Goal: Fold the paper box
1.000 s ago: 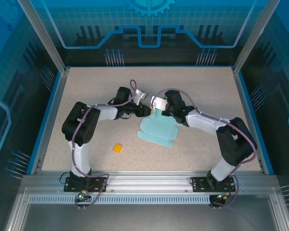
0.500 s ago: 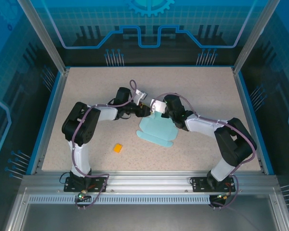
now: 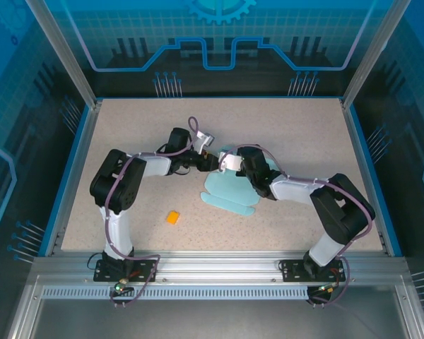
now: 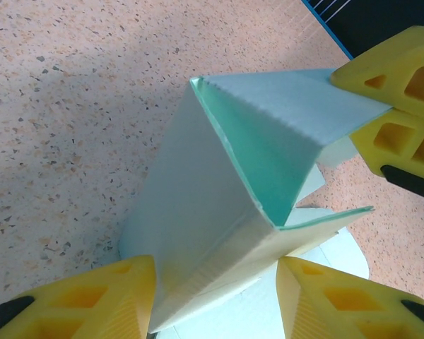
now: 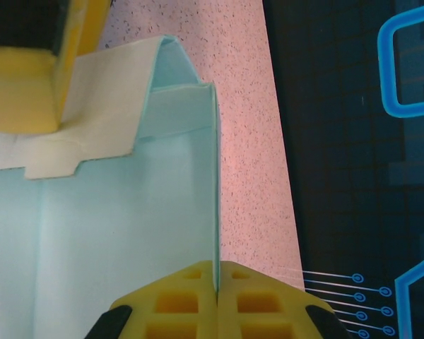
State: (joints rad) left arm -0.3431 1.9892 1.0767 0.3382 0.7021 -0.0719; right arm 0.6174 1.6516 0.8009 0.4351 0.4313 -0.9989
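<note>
The paper box [image 3: 231,192], pale light-blue card, lies partly folded mid-table with its far end raised. My left gripper [image 3: 209,162] meets it from the left. In the left wrist view a folded corner of the paper box [image 4: 219,205] stands between the yellow fingers [image 4: 120,296] of the left gripper [image 4: 215,267], which stand open around it. My right gripper [image 3: 231,162] comes from the right. It [image 5: 217,268] is shut on the thin edge of an upright wall of the paper box [image 5: 127,233]. The right gripper's fingers [image 4: 396,92] pinch the far end of that wall.
A tiny orange block [image 3: 172,217] lies on the speckled table [image 3: 127,134] to the near left of the box. Blue rails and metal frame posts border the table on all sides. The arm bases sit at the near edge.
The right arm has turned its gripper a little, keeping its grip on the wall. The left gripper stayed at the box's far end, its jaws a touch wider.
</note>
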